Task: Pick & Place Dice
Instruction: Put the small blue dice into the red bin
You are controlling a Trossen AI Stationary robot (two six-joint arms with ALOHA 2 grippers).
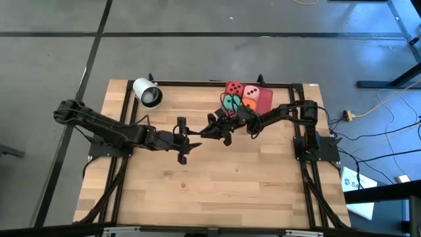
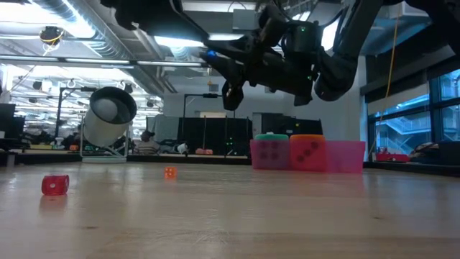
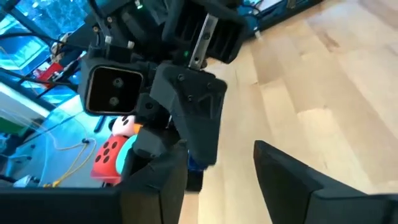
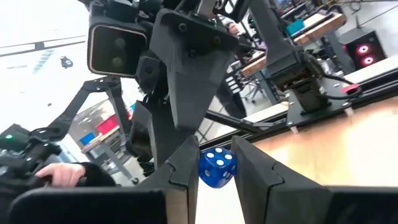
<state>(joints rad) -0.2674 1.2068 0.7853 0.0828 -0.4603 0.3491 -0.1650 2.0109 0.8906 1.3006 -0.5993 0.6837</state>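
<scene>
A small blue die (image 4: 217, 168) with white pips hangs in the air over the middle of the table, with my right gripper (image 4: 217, 177) shut on it. My left gripper (image 3: 224, 180) faces it head-on from the table's left, open, its fingers standing wide on either side of the right gripper's tips (image 1: 212, 130). Red, pink, green and orange soft dice (image 1: 240, 97) sit in the flat red tray (image 1: 265, 100) at the far edge, just right of centre. In the low view the green die (image 2: 269, 153) and the orange die (image 2: 307, 153) show there. My right gripper pinches the blue die by two opposite faces (image 4: 204, 169) between its two fingers. The fingers come roughly level from the table's right side. The die is lifted clear of the table.
A white cylinder (image 1: 148, 93) lies at the far left of the table. A tiny red die (image 2: 55, 185) and a tiny orange die (image 2: 169, 173) rest on the wood; the orange one (image 1: 184, 158) lies just near of the grippers. Bare wood spreads toward the near edge.
</scene>
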